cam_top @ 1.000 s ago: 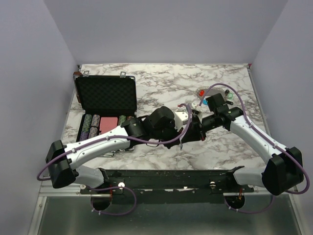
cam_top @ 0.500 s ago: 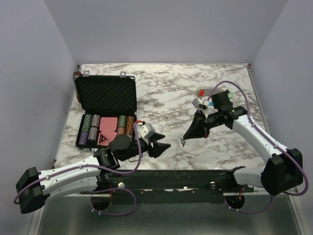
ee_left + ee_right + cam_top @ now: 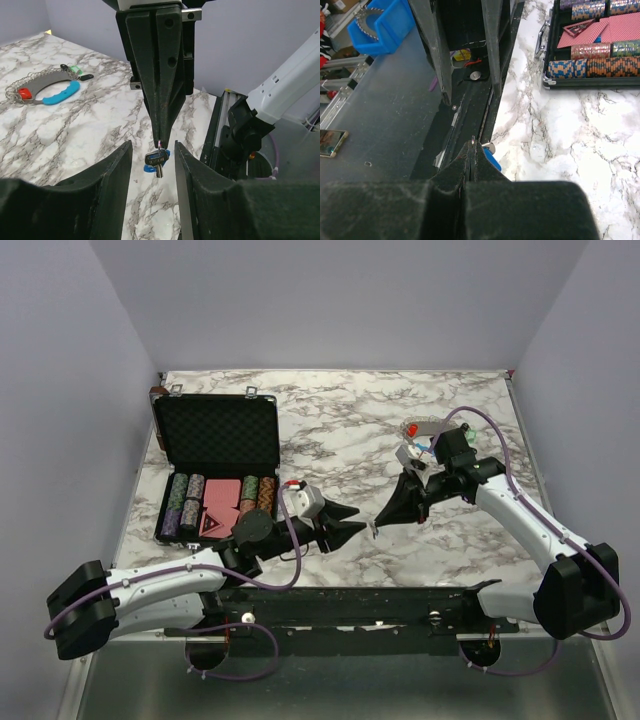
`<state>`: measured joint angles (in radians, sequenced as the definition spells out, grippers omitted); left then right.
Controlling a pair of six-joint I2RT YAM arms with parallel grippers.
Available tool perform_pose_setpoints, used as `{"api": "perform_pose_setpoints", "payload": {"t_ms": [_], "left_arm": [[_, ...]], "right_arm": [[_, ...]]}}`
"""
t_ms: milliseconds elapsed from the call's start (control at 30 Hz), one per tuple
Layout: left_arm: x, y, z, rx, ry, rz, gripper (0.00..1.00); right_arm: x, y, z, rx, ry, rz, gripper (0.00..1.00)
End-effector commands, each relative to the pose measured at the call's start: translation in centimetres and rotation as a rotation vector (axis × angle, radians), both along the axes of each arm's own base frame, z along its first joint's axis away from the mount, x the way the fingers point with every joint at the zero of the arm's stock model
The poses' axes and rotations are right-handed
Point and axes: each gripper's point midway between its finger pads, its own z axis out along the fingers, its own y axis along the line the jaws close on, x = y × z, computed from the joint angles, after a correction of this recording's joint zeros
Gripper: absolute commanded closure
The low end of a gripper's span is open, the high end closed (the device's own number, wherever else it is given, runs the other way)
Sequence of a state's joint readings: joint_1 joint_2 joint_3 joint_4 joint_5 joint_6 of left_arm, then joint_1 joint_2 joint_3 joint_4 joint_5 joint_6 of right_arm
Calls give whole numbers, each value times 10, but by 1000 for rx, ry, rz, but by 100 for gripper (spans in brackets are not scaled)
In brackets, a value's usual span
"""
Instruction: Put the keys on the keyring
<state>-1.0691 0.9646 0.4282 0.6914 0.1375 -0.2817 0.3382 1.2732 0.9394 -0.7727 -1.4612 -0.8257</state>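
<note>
Our right gripper (image 3: 160, 139) pinches a tiny blue-headed key (image 3: 157, 161), dangling over the table (image 3: 75, 127); our left gripper (image 3: 347, 523) stands half open, seemingly just short of it. The grey-and-blue keyring (image 3: 50, 90) lies beyond.

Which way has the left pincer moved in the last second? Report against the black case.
Yes. The left pincer rose a little, ending off the near right corner of the black case.
</note>
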Motion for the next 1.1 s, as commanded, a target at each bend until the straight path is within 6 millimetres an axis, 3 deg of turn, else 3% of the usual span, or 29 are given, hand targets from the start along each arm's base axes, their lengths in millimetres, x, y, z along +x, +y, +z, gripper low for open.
{"api": "perform_pose_setpoints", "payload": {"t_ms": [0, 567, 1067], "left_arm": [[-9, -10, 15, -36, -52, -61, 53], [-9, -26, -11, 50, -44, -97, 57], [-7, -33, -26, 115, -33, -110, 75]], "right_arm": [[-17, -1, 31, 167, 22, 76, 100], [-17, -1, 29, 163, 32, 76, 100], [-17, -1, 30, 166, 38, 77, 99]]}}
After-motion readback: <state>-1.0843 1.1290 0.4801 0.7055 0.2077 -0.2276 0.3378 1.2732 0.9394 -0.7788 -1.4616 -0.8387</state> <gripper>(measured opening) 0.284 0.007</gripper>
